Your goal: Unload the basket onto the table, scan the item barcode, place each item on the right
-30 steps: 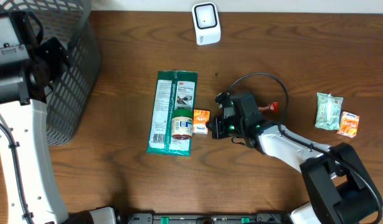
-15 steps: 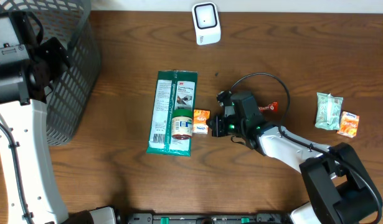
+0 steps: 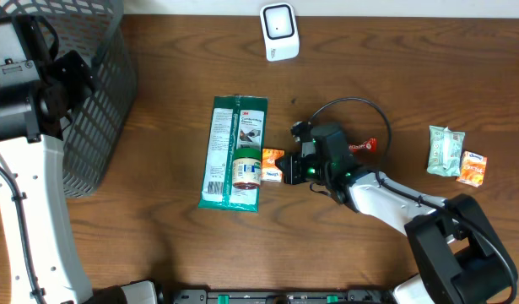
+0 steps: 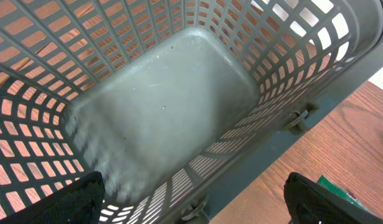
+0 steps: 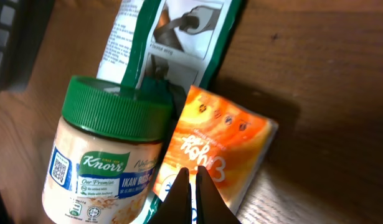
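Where the right gripper [image 5: 191, 186] hangs low over the table, its two dark fingers [image 5: 179, 194] are pressed together with nothing between them. Their tips sit over the lower edge of the orange square foil sachet [image 5: 223, 149]; whether they touch it cannot be told. That sachet lies flat on the brown wooden table [image 3: 158, 245], just beside the small cream-filled jar with a green screw lid [image 5: 110, 149]. The jar rests on the lower end of the long green-and-white flat packet [image 3: 234, 135]. The white box-shaped barcode scanner [image 3: 279, 32] stands well apart from them, at the table's far edge. Off to the right, a pale green wrapped packet [image 3: 446, 150] and a small orange packet [image 3: 473, 168] lie side by side. The left gripper [image 4: 200, 199] hovers with its fingers spread wide above the grey plastic mesh basket [image 4: 179, 106] at the table's left end.
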Action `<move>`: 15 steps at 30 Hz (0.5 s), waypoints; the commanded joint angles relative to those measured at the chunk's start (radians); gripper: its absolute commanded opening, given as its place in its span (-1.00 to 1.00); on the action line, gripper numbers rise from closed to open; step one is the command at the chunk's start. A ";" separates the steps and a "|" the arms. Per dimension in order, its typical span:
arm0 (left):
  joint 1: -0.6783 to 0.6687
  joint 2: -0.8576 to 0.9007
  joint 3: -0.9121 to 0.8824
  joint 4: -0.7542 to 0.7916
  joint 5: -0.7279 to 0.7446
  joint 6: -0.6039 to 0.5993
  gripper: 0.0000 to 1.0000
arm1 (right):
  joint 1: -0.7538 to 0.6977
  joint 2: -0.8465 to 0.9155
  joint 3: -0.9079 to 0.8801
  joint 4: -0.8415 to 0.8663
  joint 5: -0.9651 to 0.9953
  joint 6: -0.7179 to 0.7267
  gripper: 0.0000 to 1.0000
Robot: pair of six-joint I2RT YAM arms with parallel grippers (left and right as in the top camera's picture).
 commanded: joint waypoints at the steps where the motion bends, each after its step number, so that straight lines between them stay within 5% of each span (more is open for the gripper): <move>1: 0.005 -0.001 0.006 -0.001 -0.013 0.010 0.85 | 0.018 0.007 -0.006 -0.014 0.035 -0.024 -0.98; 15: 0.005 -0.001 0.006 -0.001 -0.013 0.010 0.85 | 0.017 0.009 -0.006 -0.090 0.122 -0.044 -0.98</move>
